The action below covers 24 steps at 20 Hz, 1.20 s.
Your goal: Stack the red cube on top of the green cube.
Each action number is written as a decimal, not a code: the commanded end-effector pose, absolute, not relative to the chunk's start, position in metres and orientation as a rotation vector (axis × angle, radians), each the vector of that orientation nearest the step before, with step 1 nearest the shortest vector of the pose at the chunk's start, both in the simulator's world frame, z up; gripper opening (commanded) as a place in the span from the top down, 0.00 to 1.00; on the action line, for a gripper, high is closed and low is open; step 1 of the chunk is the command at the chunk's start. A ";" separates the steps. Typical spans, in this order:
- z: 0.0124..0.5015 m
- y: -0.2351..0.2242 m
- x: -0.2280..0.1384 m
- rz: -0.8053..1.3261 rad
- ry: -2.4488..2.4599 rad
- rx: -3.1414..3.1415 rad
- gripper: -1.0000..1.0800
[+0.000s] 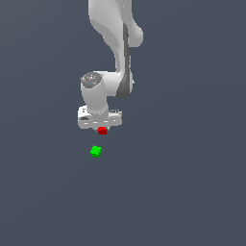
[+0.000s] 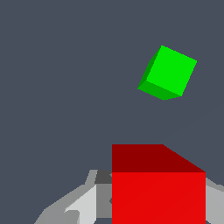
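The white robot gripper (image 1: 102, 129) is clenched around the tiny bright red cube (image 1: 102, 130). The tiny bright green cube (image 1: 95, 152) sits near the red cube, apart from it.

The light is even and rather soft in both views, and the grey-blue surface (image 1: 192, 192) shows no cast shadows and no glare. The white arm (image 1: 115, 43) is shaded darker on the exterior view's right. In the wrist view the green cube (image 2: 168, 72) and red cube (image 2: 157, 192) have brighter and darker faces. Edges look slightly jagged but not blurred.
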<state>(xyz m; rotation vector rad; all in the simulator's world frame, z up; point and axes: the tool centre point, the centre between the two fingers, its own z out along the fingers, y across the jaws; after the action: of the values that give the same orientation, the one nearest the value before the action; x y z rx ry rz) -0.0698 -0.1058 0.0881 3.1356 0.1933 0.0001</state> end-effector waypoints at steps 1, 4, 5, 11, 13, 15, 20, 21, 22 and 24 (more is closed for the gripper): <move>0.102 -0.106 -0.070 0.000 0.193 3.136 1.00; 0.112 -0.106 -0.070 0.000 0.193 3.136 1.00; 0.114 -0.106 -0.070 0.000 0.193 3.136 1.00; 0.115 -0.106 -0.069 0.001 0.194 3.135 1.00; 0.114 -0.107 -0.067 0.001 0.194 3.135 1.00; 0.112 -0.108 -0.063 0.001 0.194 3.135 1.00; 0.104 -0.112 -0.049 0.001 0.194 3.135 1.00; 0.102 -0.114 -0.045 0.001 0.194 3.135 1.00; 0.099 -0.115 -0.041 0.001 0.194 3.135 1.00; 0.094 -0.118 -0.033 0.001 0.194 3.135 1.00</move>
<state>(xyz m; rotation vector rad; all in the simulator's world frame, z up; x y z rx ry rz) -0.0392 -0.1157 0.0979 3.1355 0.1939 0.0005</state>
